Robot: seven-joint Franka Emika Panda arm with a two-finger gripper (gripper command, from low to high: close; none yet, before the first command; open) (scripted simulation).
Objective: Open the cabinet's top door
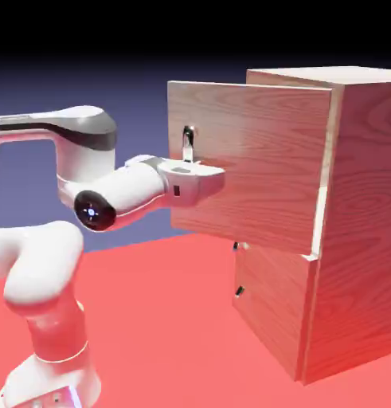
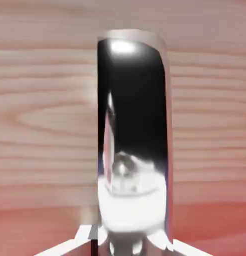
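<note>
Pulling: we are in the swing-out step, with the top door already standing well away from the cabinet front.
Door position: its free edge points toward the exterior view's left, while the hinge side meets the cabinet body on the right; a clear gap shows behind the panel.
Handle: the slim metal handle sits near the door's free edge; in the hand view it fills the middle as a dark, shiny upright bar against the wood grain.
Gripper: our gripper sits at the handle's lower end, held roughly level against the door face.
Jaws: pinched right down on the handle, whose bar rises between the two grey tips at the bottom of the hand view.
Lower panel: the shorter lower door looks closed, its own handle untouched.
Tabletop: the red tabletop carries the cabinet and the arm's base.
Progress: we judge the task well along, perhaps close to done, since the door is plainly open.
Next move: we think it calls for keeping the grip firm and following the door's arc around the hinge, not dragging straight back, so the thin handle does not slip out.
</note>
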